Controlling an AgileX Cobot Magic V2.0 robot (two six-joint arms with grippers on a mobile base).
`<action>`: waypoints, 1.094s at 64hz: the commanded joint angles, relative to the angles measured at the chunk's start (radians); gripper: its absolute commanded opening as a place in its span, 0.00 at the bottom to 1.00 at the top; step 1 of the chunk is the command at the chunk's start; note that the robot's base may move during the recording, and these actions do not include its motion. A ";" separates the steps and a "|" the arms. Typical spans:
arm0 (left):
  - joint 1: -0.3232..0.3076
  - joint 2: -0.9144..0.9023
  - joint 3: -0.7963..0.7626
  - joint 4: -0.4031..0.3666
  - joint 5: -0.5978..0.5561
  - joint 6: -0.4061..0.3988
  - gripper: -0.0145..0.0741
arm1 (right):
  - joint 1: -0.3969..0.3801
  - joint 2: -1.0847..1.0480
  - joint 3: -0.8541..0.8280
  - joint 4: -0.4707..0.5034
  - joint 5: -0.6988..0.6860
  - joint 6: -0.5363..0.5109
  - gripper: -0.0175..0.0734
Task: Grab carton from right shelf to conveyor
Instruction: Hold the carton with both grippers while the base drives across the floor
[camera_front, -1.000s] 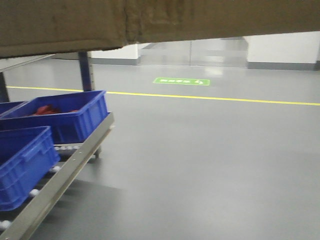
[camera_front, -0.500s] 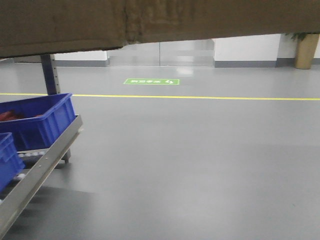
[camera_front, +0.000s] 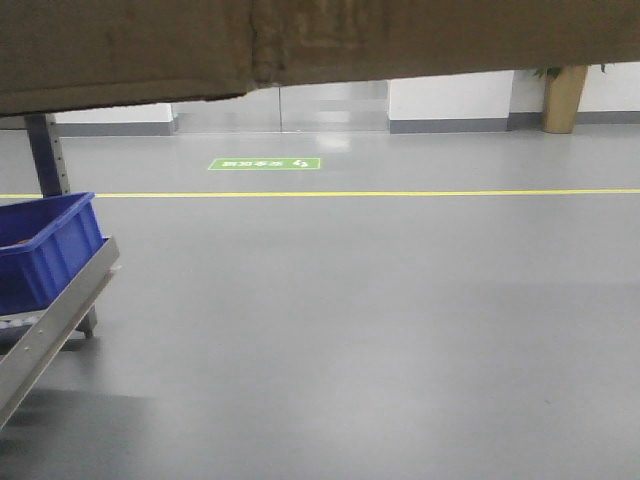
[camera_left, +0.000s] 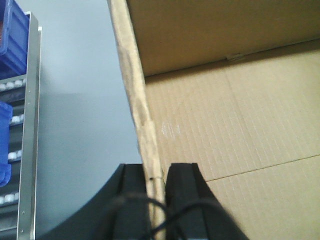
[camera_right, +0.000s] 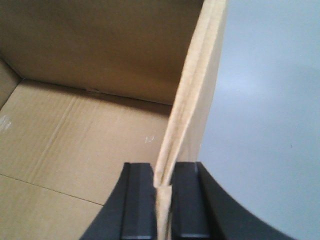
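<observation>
One worn brown carton (camera_front: 120, 50) is filling the top strip of the front view, its underside hanging over the smooth grey floor (camera_front: 350, 330) with a rough vertical seam showing left of centre. At the bottom centre of the left wrist view, the left gripper (camera_left: 156, 172) is clamping the carton's frayed side wall, one black finger (camera_left: 132, 192) pressing outside and the other sitting inside above the open box's corrugated bottom. At the bottom centre of the right wrist view, the right gripper (camera_right: 162, 182) is pinching the opposite wall the same way, cardboard squeezed between its two black pads. Along the left edge of the left wrist view, the left shelf (camera_left: 30, 125) is showing its shiny steel rail, white rollers (camera_left: 12, 85) and blue bins, with a band of bare floor separating it from the carton. In the lower left of the front view, that rail is slanting down beside a blue bin (camera_front: 45, 250) and a grey upright post (camera_front: 45, 155). Farther back, a yellow line (camera_front: 400, 192) is crossing the floor in front of a green floor marking (camera_front: 265, 163), whose lettering is too small to read.
</observation>
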 joint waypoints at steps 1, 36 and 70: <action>-0.013 -0.006 -0.004 -0.044 -0.053 0.003 0.14 | 0.004 -0.011 -0.005 0.039 -0.069 -0.017 0.12; -0.013 -0.006 -0.004 -0.044 -0.053 0.003 0.14 | 0.004 -0.011 -0.005 0.039 -0.069 -0.017 0.12; -0.013 -0.006 -0.004 -0.038 -0.053 0.003 0.14 | 0.004 -0.011 -0.005 0.039 -0.069 -0.017 0.12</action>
